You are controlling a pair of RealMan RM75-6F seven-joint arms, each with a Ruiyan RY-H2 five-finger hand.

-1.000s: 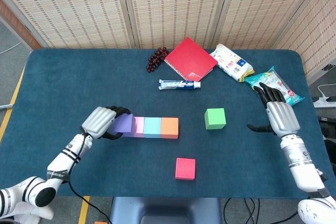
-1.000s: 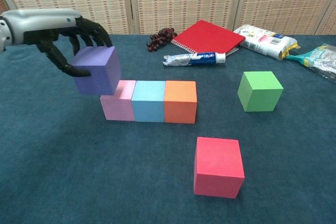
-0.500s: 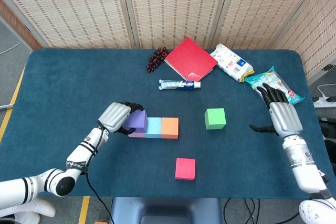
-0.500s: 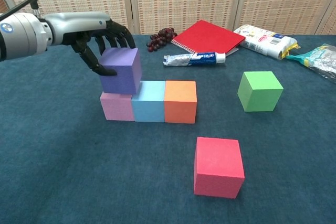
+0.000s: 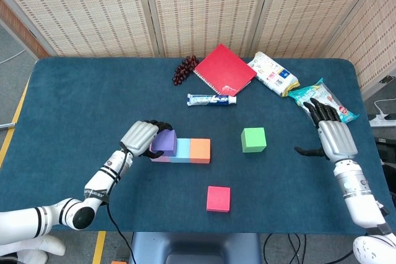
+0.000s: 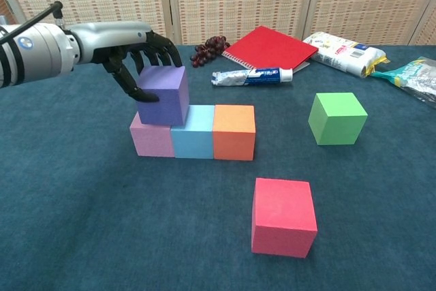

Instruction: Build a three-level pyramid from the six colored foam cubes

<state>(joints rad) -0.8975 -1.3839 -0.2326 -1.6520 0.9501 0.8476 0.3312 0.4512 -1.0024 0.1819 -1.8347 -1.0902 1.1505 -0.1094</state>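
A row of pink (image 6: 151, 138), light blue (image 6: 193, 134) and orange (image 6: 234, 132) cubes stands on the table. My left hand (image 6: 129, 52) grips a purple cube (image 6: 164, 95) that sits on top of the row, over the pink and light blue cubes; the same purple cube (image 5: 164, 143) shows in the head view. A green cube (image 5: 253, 139) stands apart to the right and a red cube (image 5: 218, 198) lies nearer the front edge. My right hand (image 5: 334, 135) hovers open at the far right, holding nothing.
At the back lie grapes (image 5: 184, 69), a red notebook (image 5: 224, 70), a toothpaste tube (image 5: 211, 99) and two snack bags (image 5: 273, 73) (image 5: 322, 99). The table has a dark blue cloth (image 5: 74, 109).
My left hand has carried the purple cube rightward and down onto the pink and light blue cubes. The right hand has hardly moved.
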